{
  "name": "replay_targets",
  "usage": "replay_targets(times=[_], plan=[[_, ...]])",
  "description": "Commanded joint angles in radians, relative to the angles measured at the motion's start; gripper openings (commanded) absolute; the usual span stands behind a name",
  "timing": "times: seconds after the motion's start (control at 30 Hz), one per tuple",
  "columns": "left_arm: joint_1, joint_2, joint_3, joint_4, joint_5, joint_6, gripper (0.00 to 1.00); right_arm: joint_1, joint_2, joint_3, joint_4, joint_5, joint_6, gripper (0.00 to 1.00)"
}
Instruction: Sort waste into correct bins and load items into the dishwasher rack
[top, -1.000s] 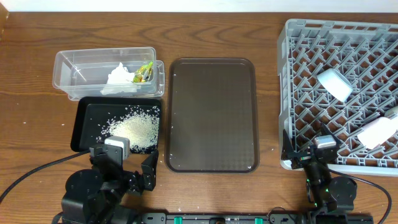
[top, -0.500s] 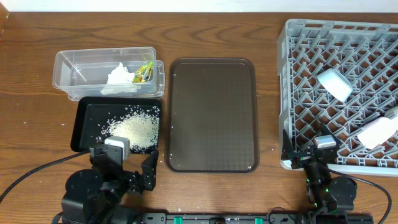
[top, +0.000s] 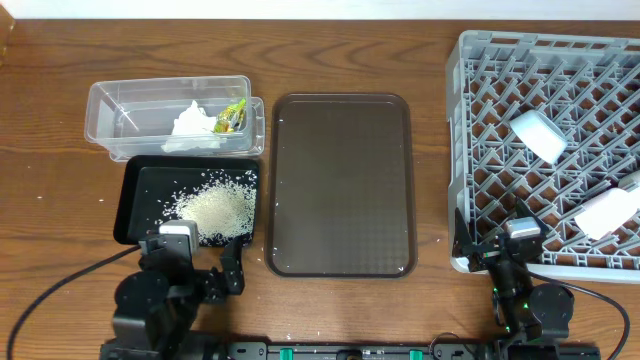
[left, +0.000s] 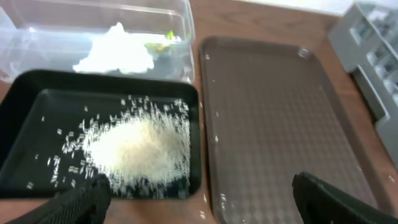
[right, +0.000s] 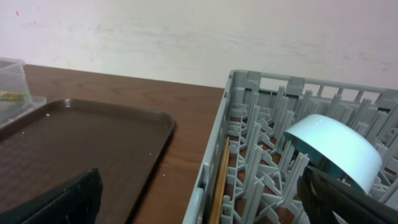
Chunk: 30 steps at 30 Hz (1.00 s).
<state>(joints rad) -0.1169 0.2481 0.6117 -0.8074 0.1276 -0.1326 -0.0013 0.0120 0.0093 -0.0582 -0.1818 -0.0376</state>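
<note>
The clear tub (top: 130, 112) holds the white tissue (top: 192, 122) and the yellow-green wrapper (top: 232, 116); both also show in the left wrist view, tissue (left: 118, 55) and wrapper (left: 163, 41). The black tray (top: 140, 190) holds a heap of rice (top: 215, 208), seen close in the left wrist view (left: 140, 146). The grey rack (top: 480, 90) holds the upturned bowl (top: 538, 135) and chopsticks (right: 219, 186) along its near wall. My left gripper (top: 196, 274) (left: 199, 205) is open and empty, just in front of the black tray. My right gripper (top: 497, 250) (right: 202, 202) is open and empty at the rack's front left corner.
A large dark brown serving tray (top: 340, 185) lies between the black tray and the rack. Two pale pieces (top: 608, 210) lie in the rack at the right edge; I cannot tell what they are. A few stray grains dot the wooden table.
My left arm has come down a little and shifted slightly left, still just in front of the black tray. The right arm has not moved.
</note>
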Motion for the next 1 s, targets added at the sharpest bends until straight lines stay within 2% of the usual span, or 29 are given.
replay_targets(times=[0.0,0.23,0.37,0.43,0.97], plan=[[0.031,-0.079,-0.13,0.09,-0.009,0.008,0.96,0.014,-0.006,-0.004,-0.001,0.01,-0.013,0.99],[0.054,-0.222,-0.434,0.45,-0.009,0.008,0.96,0.014,-0.006,-0.004,-0.001,0.01,-0.013,0.99],[0.054,-0.247,-0.576,0.69,-0.009,0.008,0.96,0.014,-0.006,-0.004,-0.001,0.01,-0.013,0.99],[0.054,-0.246,-0.61,0.754,-0.01,0.009,0.96,0.014,-0.006,-0.004,-0.001,0.01,-0.013,0.99],[0.054,-0.243,-0.608,0.749,-0.009,0.008,0.96,0.014,-0.006,-0.004,-0.001,0.01,-0.013,0.99]])
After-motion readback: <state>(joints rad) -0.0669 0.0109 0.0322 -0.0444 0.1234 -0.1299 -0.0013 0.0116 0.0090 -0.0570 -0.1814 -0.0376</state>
